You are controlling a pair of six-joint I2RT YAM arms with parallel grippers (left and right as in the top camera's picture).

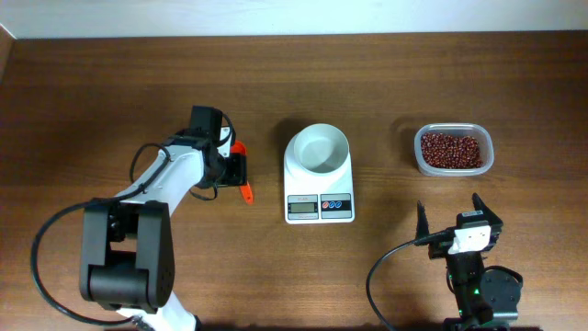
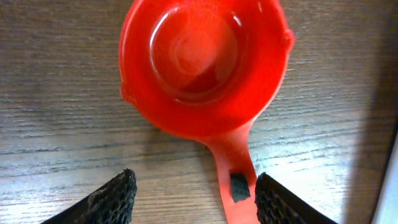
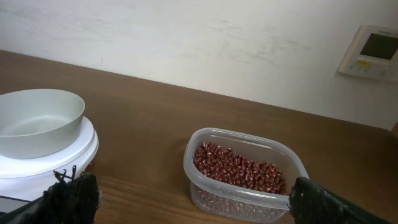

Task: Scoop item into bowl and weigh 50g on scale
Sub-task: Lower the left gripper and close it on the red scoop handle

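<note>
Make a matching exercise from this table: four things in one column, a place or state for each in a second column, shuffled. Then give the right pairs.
Things
1. bowl
2. beans
3. red scoop
4. right gripper

Places or states
A. open and holding nothing, facing the clear tub
B. empty, sitting on the scale
C. heaped in the clear tub
D. empty, its handle between the fingers of the left gripper

Pairs: 1-B, 2-C, 3-D, 4-A
</note>
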